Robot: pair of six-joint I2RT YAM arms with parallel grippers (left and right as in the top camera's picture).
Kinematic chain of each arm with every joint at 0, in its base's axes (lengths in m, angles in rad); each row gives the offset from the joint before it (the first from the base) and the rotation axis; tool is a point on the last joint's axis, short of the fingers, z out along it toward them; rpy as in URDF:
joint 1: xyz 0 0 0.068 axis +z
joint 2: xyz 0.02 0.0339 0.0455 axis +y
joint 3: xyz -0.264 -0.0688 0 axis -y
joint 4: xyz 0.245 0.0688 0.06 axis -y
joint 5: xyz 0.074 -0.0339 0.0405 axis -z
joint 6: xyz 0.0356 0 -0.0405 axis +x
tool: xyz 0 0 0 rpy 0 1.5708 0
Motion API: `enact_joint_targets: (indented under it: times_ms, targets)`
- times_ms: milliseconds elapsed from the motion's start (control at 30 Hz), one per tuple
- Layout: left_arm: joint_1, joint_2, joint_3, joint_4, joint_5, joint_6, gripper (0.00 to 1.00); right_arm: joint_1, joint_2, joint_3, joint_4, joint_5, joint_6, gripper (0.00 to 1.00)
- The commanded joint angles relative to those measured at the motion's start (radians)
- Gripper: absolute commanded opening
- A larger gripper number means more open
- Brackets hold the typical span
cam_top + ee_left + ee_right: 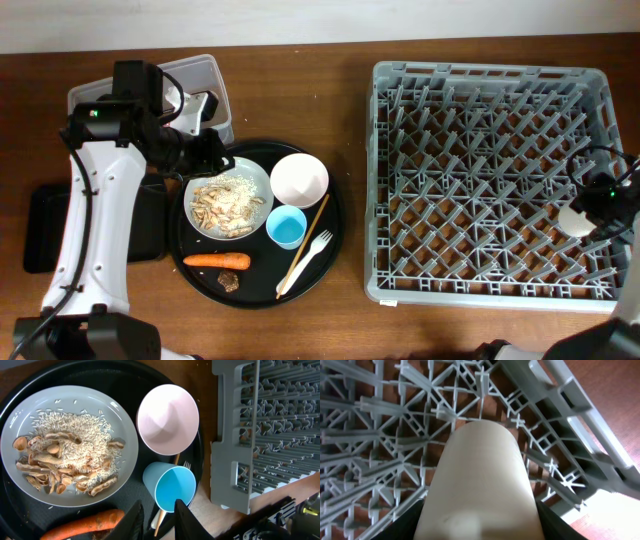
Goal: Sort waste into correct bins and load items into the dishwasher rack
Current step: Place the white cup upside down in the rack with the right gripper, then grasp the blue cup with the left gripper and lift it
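Over by the right wall of the big grey plastic dishwasher rack point(480, 72), the right jaws were clamped across the sides of a smooth white cup point(480, 485), probably light but slippery, while the left jaws hung apart, empty.

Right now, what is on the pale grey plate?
On the plate lie white rice grains and brown shell-like scraps, the scraps heaped along one edge. The rim is bare. Whatever lies beneath the heap is covered.
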State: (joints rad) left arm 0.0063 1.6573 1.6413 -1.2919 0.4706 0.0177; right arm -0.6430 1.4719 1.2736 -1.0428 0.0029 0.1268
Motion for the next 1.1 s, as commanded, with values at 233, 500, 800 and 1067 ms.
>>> enact_joint_targets:
  times_ms: [233,500,800,1067]
  targets:
    - [0.002,-0.010,0.009,-0.005,-0.001,-0.003,0.28,-0.005,0.083,0.016,0.027,-0.129,0.013,0.76]
    - [-0.009,-0.010,0.003,-0.061,-0.001,-0.003,0.34,0.103,-0.099,0.022,-0.032,-0.558,-0.143,0.75]
    - [-0.234,-0.006,-0.373,0.110,-0.076,-0.035,0.39,0.539,-0.136,0.021,-0.092,-0.454,-0.227,0.78]
    - [-0.269,-0.003,-0.489,0.274,-0.232,-0.142,0.29,0.545,-0.136,0.021,-0.114,-0.432,-0.227,0.78]
